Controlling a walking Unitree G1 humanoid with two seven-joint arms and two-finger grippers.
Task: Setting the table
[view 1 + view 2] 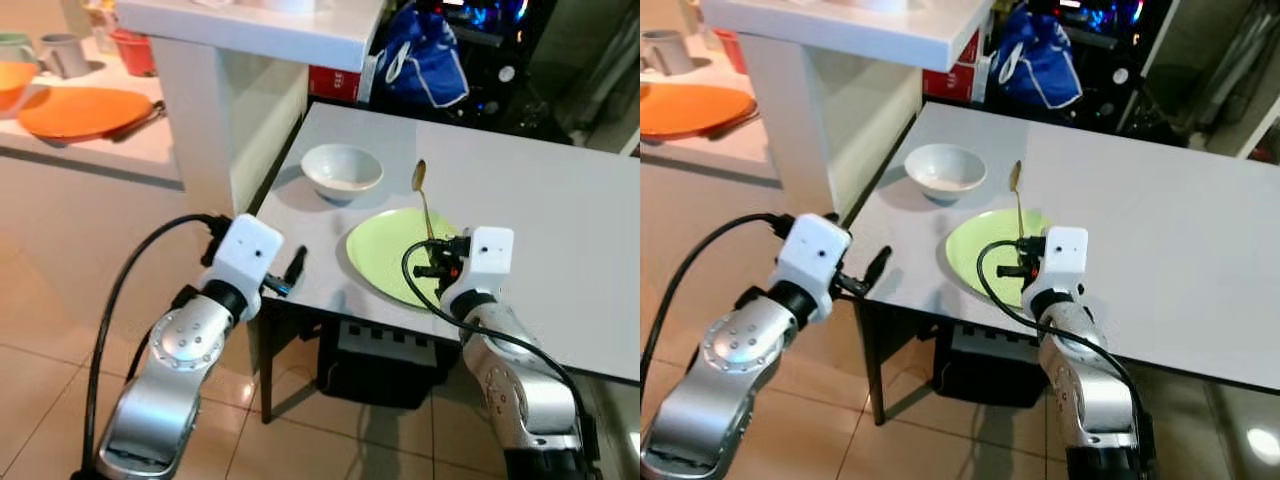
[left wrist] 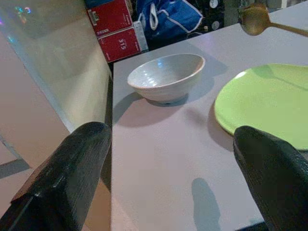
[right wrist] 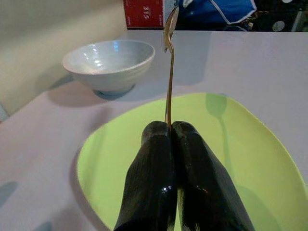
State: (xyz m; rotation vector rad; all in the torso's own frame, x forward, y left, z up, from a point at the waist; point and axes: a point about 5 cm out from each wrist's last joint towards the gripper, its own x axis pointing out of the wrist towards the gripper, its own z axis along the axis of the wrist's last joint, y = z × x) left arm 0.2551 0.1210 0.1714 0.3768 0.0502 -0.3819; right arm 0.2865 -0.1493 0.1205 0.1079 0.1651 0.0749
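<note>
A light green plate lies near the front edge of the white table, with a white bowl just behind it to the left. My right gripper hovers over the plate, shut on the handle of a gold spoon that points away toward the back of the table, to the right of the bowl. The spoon's bowl end is raised above the table. My left gripper is open at the table's front left corner, holding nothing; its fingers frame the bowl and the plate.
A white counter pillar stands close on the left of the table. An orange plate and mugs sit on a lower counter far left. A blue bag and red boxes lie behind the table. Tiled floor lies below.
</note>
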